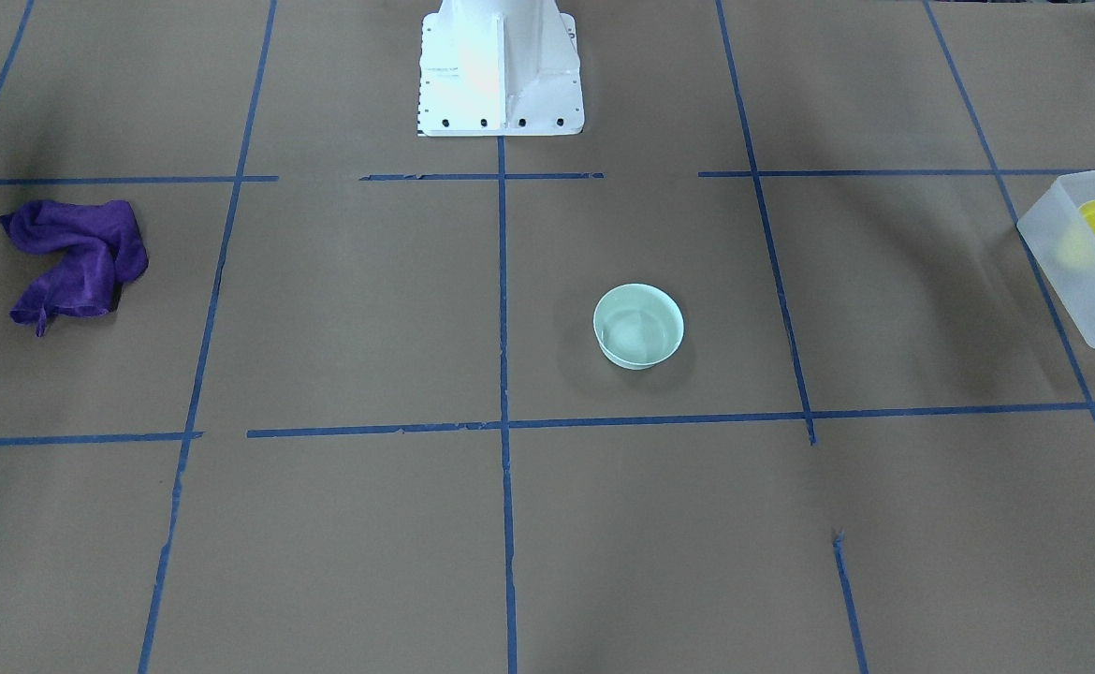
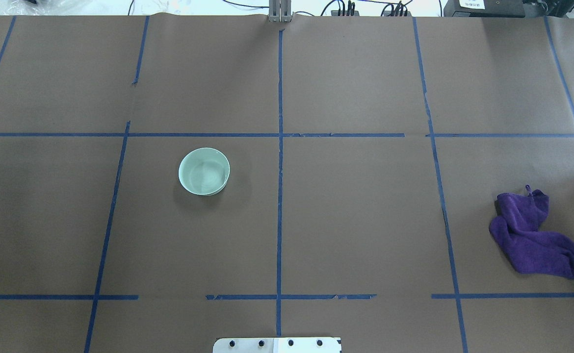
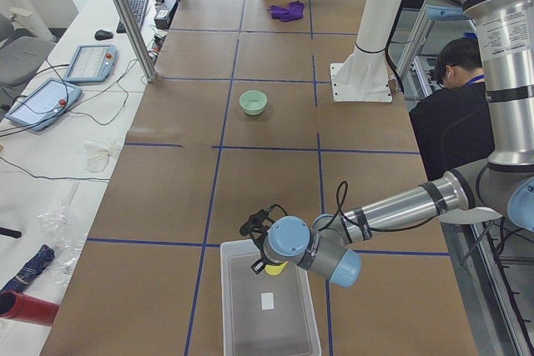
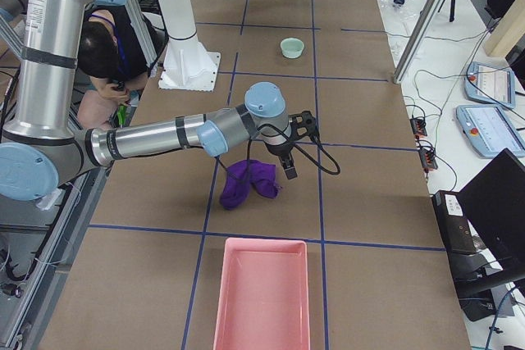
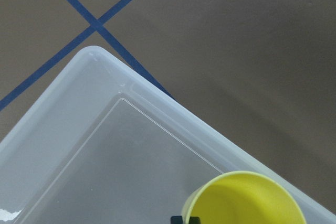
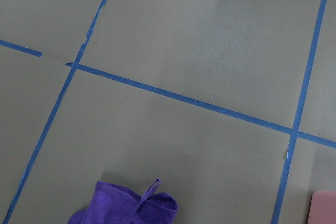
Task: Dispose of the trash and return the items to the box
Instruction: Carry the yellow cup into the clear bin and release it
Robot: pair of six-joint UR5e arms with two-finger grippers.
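My left gripper (image 5: 185, 219), clamped on the cup (image 5: 247, 203) rim, holds it over the box (image 5: 68, 145) corner for release inside.

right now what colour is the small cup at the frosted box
Yellow. The cup shows best in the left wrist view, at a corner of the box.

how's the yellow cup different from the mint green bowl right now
The small yellow tapered plastic cup is narrower with steeper sides; the shallow pale mint-green round bowl is wider and lower. The cup is at the translucent frosted-white plastic bin at the table's end; the bowl sits alone mid-way along the brown table. Both are mouth-up and look empty.
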